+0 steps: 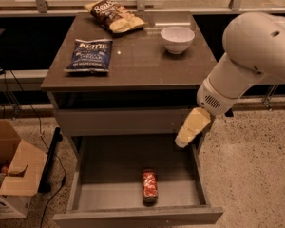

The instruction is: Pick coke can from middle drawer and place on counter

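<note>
Right, my cream-coloured pincer (192, 128) hangs at the right side of the cabinet, just above the right rear corner of the wide shallow grey metal drawer (109, 196), which stands pulled out. From this view I cannot tell whether the pincer is released or clenched; it carries nothing that I can see. The small red soda can (149, 185) lies on its side on the drawer floor, near the front panel and a little right of the middle. Its long axis runs front to back, and it touches neither side wall.

To do the reach well, I judge I should bring the pincer forward and left until it is directly over the can. I would turn the wrist so it closes across the can's narrow width rather than along its length, and confirm it is fully released before descending. A lying can may roll sideways if one side is touched first, so I would come straight down, centred on it. The low front panel is close, so I would keep off that edge.

For the later placing, the glossy brown-grey worktop (142, 65) shows bare surface in front of the white ceramic bowl (177, 39) and right of the dark blue chip bag (90, 55).
</note>
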